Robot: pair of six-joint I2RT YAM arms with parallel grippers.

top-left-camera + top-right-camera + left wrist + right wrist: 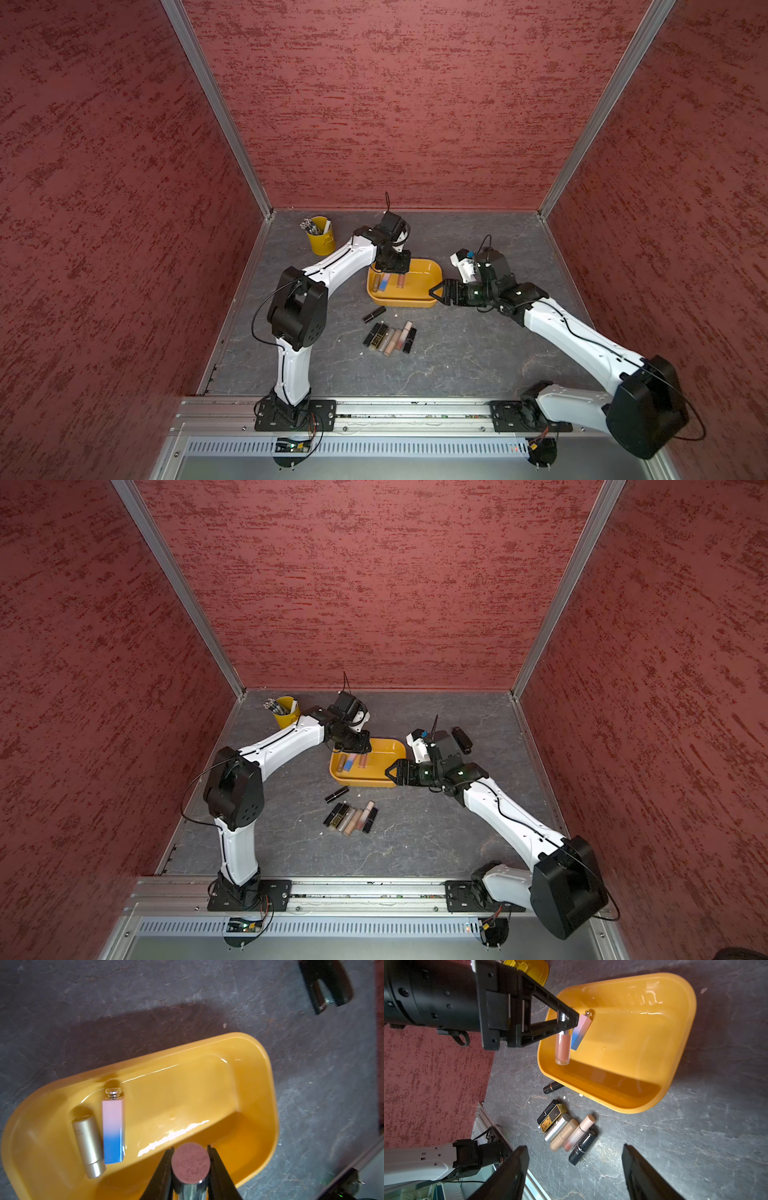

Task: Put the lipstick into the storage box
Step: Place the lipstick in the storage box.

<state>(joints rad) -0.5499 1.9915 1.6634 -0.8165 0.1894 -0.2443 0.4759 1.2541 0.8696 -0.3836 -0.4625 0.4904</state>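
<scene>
**A:** From above, where does it stand?

**B:** In both top views the left jaws hang over the left end of the storage box (419, 286), closed on a pink lipstick tube (401, 279) that points down. The right jaws stand open just beside the box's right end. A row of lipsticks (390, 337) and a lone black lipstick (374, 314) lie on the desk (478, 345) nearby.

**A:** The left wrist view?

**B:** The tube (190, 1162) shows end-on, pinched between the two jaws, above the box floor. A gold lipstick (88, 1142) and a pink-and-blue lipstick (113, 1128) lie inside, touching each other.

**A:** The right wrist view?

**B:** The tube (562, 1047) hangs upright, low inside the box. I cannot tell whether it touches the floor. The right jaws are wide apart, holding nothing.

**A:** So which step?

**B:** The placing, I judge. Next: lower slightly, release, then lift straight up, clear of the two neighbours.
</scene>
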